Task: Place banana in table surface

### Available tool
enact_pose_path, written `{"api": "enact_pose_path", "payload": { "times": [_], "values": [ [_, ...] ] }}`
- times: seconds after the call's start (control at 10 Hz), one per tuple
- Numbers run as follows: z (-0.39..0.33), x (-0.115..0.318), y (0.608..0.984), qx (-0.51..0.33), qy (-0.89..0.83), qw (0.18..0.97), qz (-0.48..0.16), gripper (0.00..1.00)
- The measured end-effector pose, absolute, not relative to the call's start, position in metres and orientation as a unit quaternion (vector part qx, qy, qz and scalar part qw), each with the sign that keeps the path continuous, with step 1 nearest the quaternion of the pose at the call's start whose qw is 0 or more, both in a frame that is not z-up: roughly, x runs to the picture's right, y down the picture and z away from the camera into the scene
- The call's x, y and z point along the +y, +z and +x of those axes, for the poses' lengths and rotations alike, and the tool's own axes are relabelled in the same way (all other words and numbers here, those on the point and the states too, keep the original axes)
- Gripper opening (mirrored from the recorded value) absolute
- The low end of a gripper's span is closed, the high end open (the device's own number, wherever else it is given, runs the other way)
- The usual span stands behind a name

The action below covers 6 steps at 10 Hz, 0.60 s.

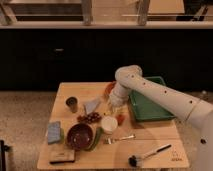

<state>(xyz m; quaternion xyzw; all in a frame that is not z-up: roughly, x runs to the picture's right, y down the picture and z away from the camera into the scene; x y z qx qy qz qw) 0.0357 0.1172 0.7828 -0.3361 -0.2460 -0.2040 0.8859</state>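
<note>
At the frame's centre we see the claw (111, 103) low over the table (162, 136), its state we cannot tell, the banana (106, 110) at its tip, just above the white cup (109, 124) and left of the green tray (150, 106).

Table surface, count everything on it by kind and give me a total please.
Produce: 5, banana, grapes, green vegetable, orange-red fruit, small red fruit
Cups and bowls: 3, dark cup, white cup, red bowl
Tools: 2, fork, brush
Tray: 1, green tray
Other: 3, blue cloth, brown block, pale wedge
Total: 14
The gripper is over the table surface, at the banana.
</note>
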Motion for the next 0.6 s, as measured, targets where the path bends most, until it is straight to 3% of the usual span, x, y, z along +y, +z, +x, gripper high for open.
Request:
{"api": "enact_pose_path", "payload": {
  "times": [0.6],
  "values": [
    [0.020,0.108,0.802,-0.263,-0.220,0.890,-0.300,0.01]
  ]
}}
